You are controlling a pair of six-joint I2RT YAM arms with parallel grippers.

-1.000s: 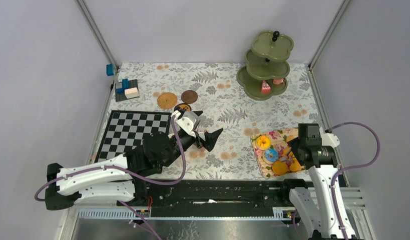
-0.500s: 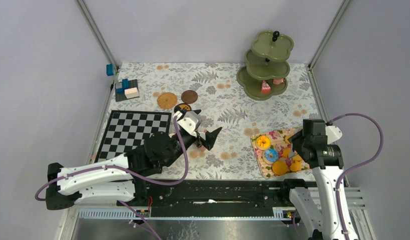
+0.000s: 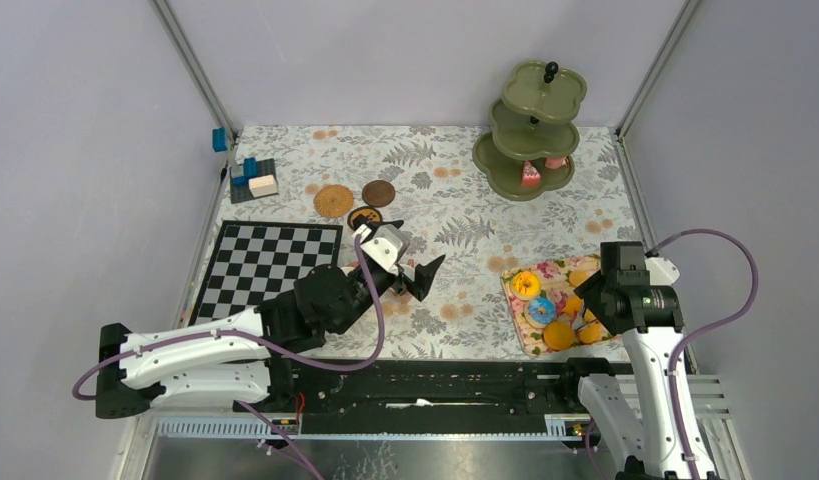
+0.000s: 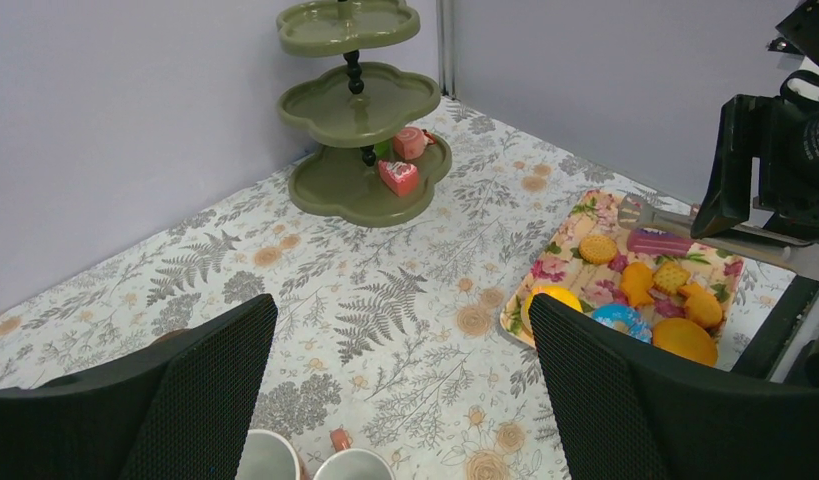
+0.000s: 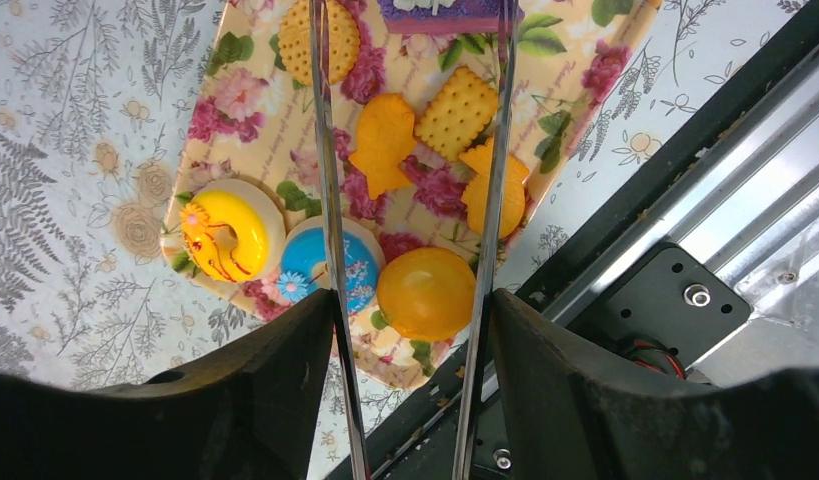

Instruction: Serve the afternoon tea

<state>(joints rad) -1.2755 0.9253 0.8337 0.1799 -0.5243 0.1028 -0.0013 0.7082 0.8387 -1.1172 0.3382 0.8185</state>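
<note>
My right gripper (image 5: 410,300) is shut on a pair of metal tongs (image 5: 328,180), held over the floral tray (image 5: 575,60). The tong blades reach to either side of a purple cake (image 5: 445,12); whether they touch it I cannot tell. On the tray lie a yellow donut (image 5: 225,232), a blue donut (image 5: 310,262), an orange ball (image 5: 428,292) and cookies (image 5: 455,112). My left gripper (image 4: 400,310) hangs open over the cloth, with two mug rims (image 4: 268,460) just below it. The olive three-tier stand (image 3: 530,130) at the back right carries pink cakes (image 4: 398,176) on its lowest tier.
Round brown coasters (image 3: 333,200) lie at the back centre-left, one partly hidden by the left wrist. A chessboard (image 3: 260,265) lies at the left, with blue and white blocks (image 3: 253,180) behind it. The cell walls close in on both sides.
The right wrist has shifted slightly right over the tray, and the tong blades stand a little wider. The left gripper has edged slightly to the right, still open.
</note>
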